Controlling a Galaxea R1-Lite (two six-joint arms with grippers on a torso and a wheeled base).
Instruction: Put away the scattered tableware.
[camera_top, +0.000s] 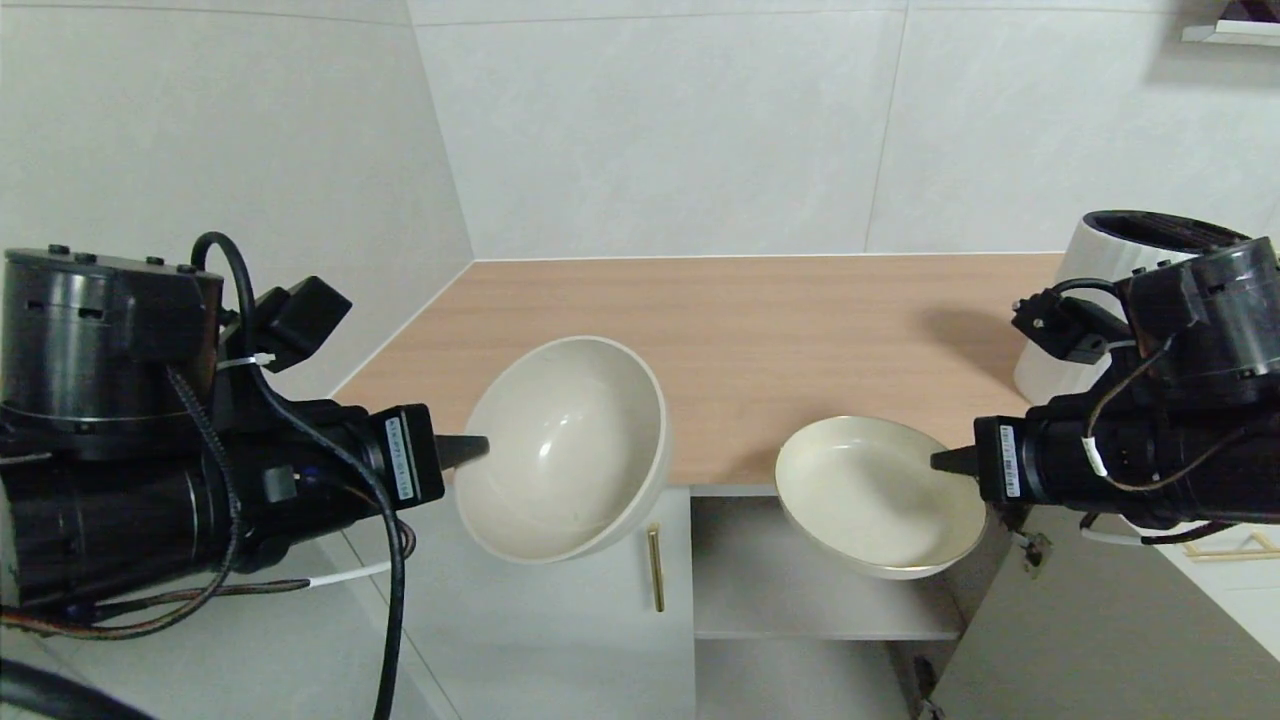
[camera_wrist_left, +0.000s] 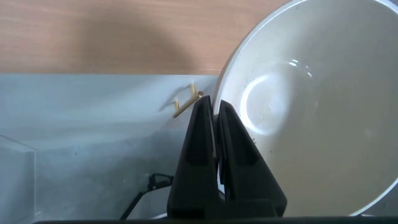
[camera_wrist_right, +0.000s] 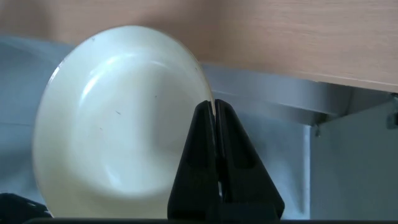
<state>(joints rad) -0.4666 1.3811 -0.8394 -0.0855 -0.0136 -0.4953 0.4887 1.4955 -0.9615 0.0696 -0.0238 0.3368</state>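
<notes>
- The left hand (camera_top: 478, 448) was clamped on the rim of a deep bowl (camera_top: 570, 450), held tilted at the bench (camera_top: 760, 320) edge.
- The right hand (camera_top: 940, 460) was pinched tight on a shallow plate (camera_top: 870, 500) rim, before the open cabinet (camera_top: 810, 580).

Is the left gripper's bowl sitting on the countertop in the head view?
No, the bowl hangs tilted in the air, its rim pinched by the left gripper, its lower part past the countertop's front edge.
</notes>
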